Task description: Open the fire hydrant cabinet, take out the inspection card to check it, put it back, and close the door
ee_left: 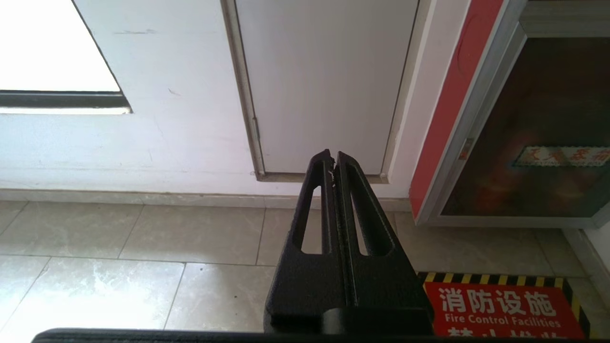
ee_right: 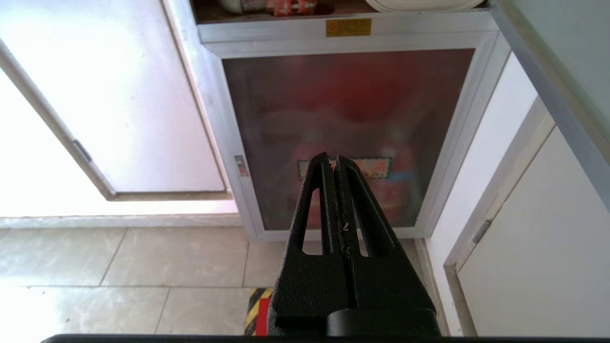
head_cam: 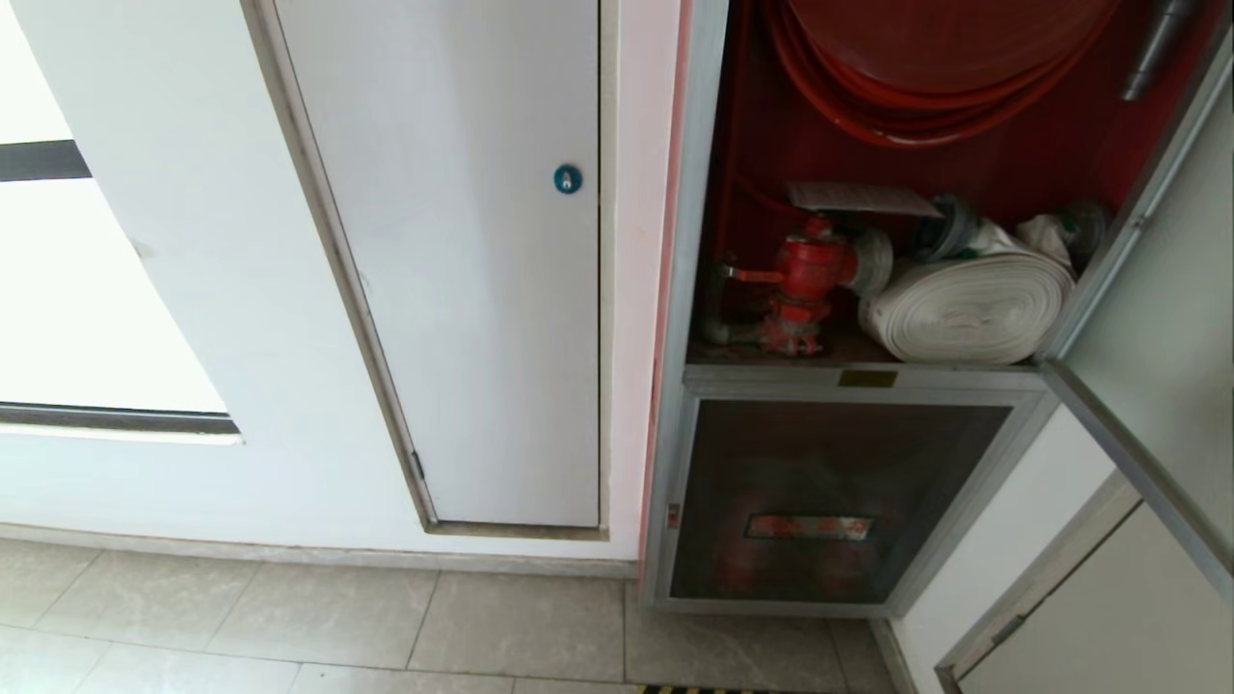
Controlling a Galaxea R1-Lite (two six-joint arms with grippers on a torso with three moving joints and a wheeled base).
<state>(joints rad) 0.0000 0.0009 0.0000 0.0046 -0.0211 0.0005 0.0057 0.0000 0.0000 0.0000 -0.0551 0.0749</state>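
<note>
The card (head_cam: 861, 198) lies flat atop the valve (head_cam: 808, 275), long axis sideways, above our right gripper (ee_right: 335, 159); both grippers' fingers clenched, empty.

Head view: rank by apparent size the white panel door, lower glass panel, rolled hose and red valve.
1. white panel door
2. lower glass panel
3. rolled hose
4. red valve

The door also stands nearer the camera's centre; ranking is apparent only.

Ahead of the right gripper (ee_right: 335, 159) and above it, the fire hydrant cabinet (head_cam: 686, 289) stood open, its door (head_cam: 1147, 386) swung out to the gripper's right. Inside, the red valve (head_cam: 805, 280) and rolled hose (head_cam: 964, 308) crowded the shelf, leaving free room between them and the hose reel (head_cam: 925, 67).
</note>
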